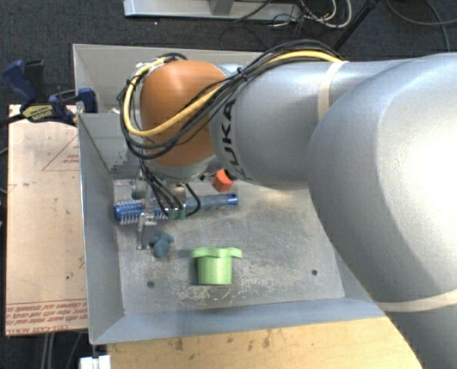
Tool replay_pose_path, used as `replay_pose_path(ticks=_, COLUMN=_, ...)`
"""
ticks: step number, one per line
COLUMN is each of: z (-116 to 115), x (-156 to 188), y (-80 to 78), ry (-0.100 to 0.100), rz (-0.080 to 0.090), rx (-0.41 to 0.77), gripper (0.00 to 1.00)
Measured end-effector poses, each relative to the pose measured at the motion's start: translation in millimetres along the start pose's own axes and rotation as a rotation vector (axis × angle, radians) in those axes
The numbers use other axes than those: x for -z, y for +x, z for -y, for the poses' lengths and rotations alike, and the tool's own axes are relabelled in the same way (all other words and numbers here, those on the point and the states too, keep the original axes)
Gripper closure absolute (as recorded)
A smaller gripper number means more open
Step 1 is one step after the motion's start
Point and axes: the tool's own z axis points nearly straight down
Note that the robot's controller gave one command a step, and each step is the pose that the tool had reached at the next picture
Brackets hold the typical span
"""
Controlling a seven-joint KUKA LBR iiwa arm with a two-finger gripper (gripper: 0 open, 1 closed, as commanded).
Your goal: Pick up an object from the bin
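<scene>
Gripper (146,225) low by bin's (236,302) left wall.
I see free floor at right; blue bristly piece (128,211) just beside gripper, green flanged cylinder (214,266) near; spread or pressed together, can't tell.

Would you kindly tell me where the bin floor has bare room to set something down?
Bare floor lies right of the green flanged cylinder, up to the arm, and in the near-left corner. Crowded: round the claw, with the blue ribbed piece, blue rod and grey-blue lump.
</scene>
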Motion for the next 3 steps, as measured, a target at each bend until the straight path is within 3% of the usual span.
replay_pose_path(ticks=1, z=20, x=-57, y=-6.5, ry=-0.003, rz=0.009, rx=-0.219, gripper=0.00)
replay_pose_path(ticks=2, z=20, x=-57, y=-6.7, ry=-0.003, rz=0.008, rx=-0.222, gripper=1.00)
replay_pose_path(ticks=3, z=19, x=74, y=17.4, ry=-0.006, rz=0.014, rx=-0.266, gripper=1.00)
